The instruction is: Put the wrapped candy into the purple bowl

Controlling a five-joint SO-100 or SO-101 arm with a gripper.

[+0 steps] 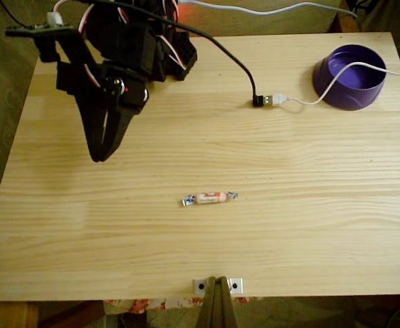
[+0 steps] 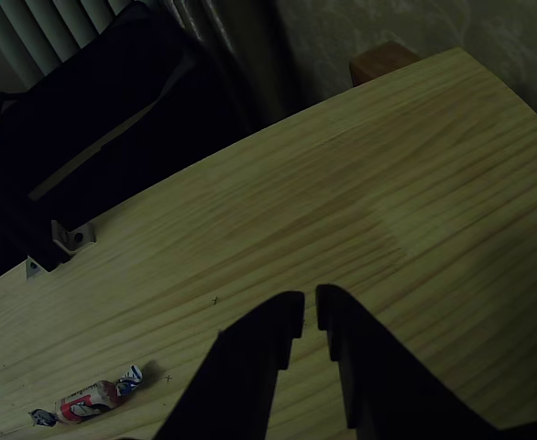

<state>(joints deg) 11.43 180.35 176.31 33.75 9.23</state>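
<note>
Pincer (image 1: pixel 101 156) nearly closed w/ nothing held, hanging over desk (image 1: pixel 186 239) at 10 o'clock. Wrapped candy (image 1: pixel 211 198) flat mid-desk, apart from it. Purple bowl (image 1: pixel 350 78) at 2 o'clock, white cable across rim.

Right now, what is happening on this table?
A black robot arm is set to move a wrapped candy into a purple bowl. Its hand hangs above the bare wood at the left of the fixed view, fingers nearly together, holding nothing. The candy lies untouched mid-table, and the bowl stands at the far right corner with a white cable draped over it.
</note>
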